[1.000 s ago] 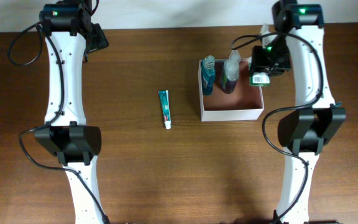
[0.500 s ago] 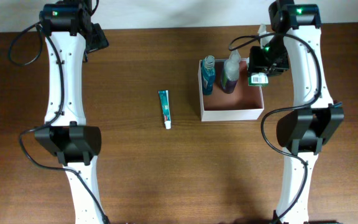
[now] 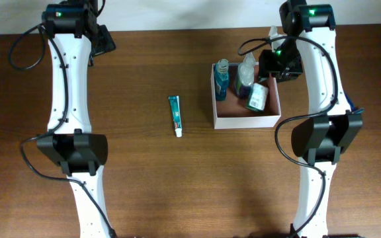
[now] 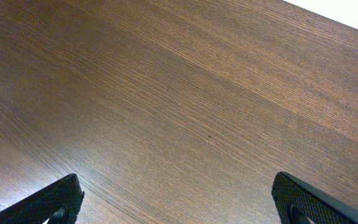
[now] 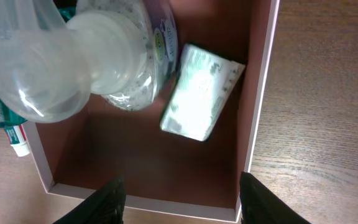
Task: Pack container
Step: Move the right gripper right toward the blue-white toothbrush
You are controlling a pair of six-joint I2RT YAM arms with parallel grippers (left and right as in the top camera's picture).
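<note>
Now that your right end effector (image 5: 182, 198) has spread empty, log the packet (image 5: 201, 93) as packed: lying inside the container (image 5: 261, 112) directly below, beside the bottles (image 5: 123, 62) | toothpaste (image 3: 174, 114) on tabletop (image 3: 177, 192) | left end effector (image 4: 179, 199) wide, empty.

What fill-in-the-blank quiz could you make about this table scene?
Inside the container stand ____ bottles.
The green-white packet lies ____ the container.
The toothpaste tube lies ____ the container.
The left end effector holds ____.
Answers: two; inside; outside; nothing.
</note>
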